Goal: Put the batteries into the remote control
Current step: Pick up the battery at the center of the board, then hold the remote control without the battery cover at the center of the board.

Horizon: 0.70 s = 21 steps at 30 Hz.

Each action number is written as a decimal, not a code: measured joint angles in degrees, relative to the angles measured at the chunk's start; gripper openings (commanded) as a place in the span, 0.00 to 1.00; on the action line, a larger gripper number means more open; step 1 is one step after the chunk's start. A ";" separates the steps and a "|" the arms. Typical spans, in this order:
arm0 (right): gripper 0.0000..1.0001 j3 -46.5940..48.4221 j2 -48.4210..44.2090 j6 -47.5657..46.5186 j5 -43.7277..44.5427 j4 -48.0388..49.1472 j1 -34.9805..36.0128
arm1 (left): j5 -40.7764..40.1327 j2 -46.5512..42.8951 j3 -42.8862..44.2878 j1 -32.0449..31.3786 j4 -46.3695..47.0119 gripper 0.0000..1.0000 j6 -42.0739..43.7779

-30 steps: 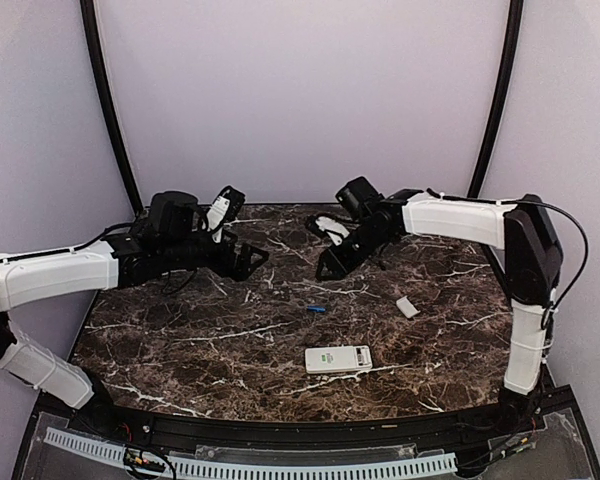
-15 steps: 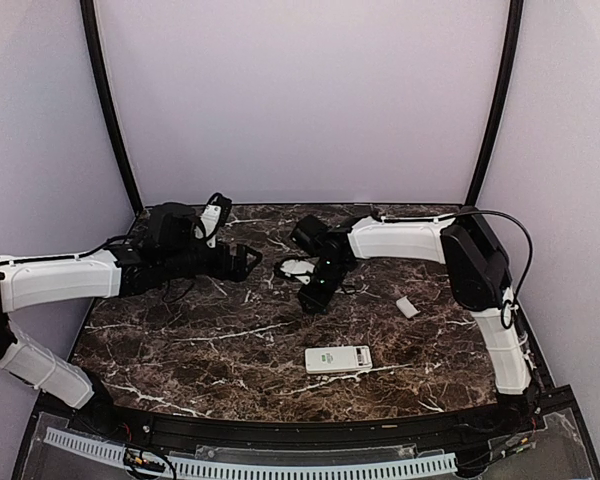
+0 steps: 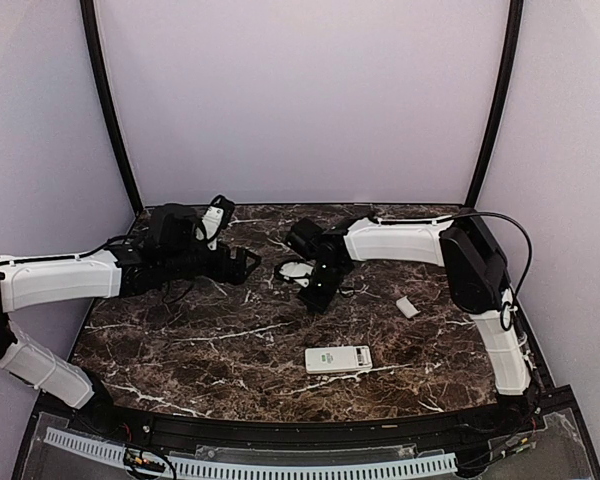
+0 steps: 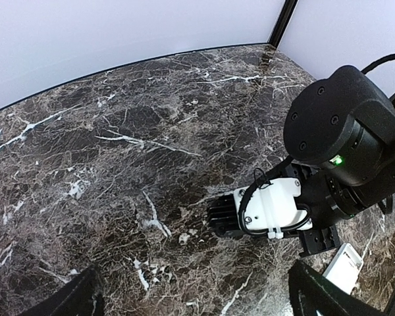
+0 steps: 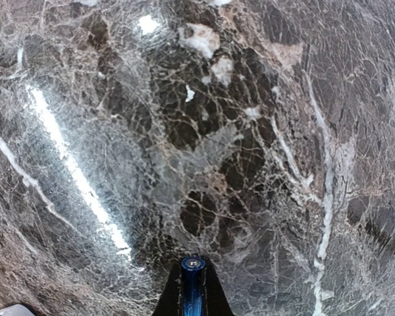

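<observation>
Marble tabletop (image 5: 263,131), dark, white-veined, underlies right pincer (image 5: 192,278) pinching blue cylindrical battery (image 5: 192,288).

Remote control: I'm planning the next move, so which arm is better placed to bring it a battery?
Right: the right pincer grips the blue battery; the left pincer hovers open, empty and farther from the remote control.

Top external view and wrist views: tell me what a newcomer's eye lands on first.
The two black-and-white arms meet over the dark marble table, the right hand pressed down at mid-table. Its wrist view shows a blue battery between its fingers. The white remote control lies alone near the front edge, with a small white piece farther back beside the right arm.
</observation>
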 measured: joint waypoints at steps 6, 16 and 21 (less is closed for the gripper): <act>0.00 0.02 -0.26 5.57 1.38 -1.33 -0.37 | 3.15 0.02 0.02 -2.34 -0.31 0.94 6.47; 0.00 -21.79 -21.66 21.46 -2.49 9.38 -9.07 | 10.82 14.34 10.29 -16.85 -10.62 0.99 25.62; 0.00 -32.17 -32.76 26.60 -3.37 16.41 -12.52 | 11.76 24.50 16.33 -18.32 -14.10 0.99 30.84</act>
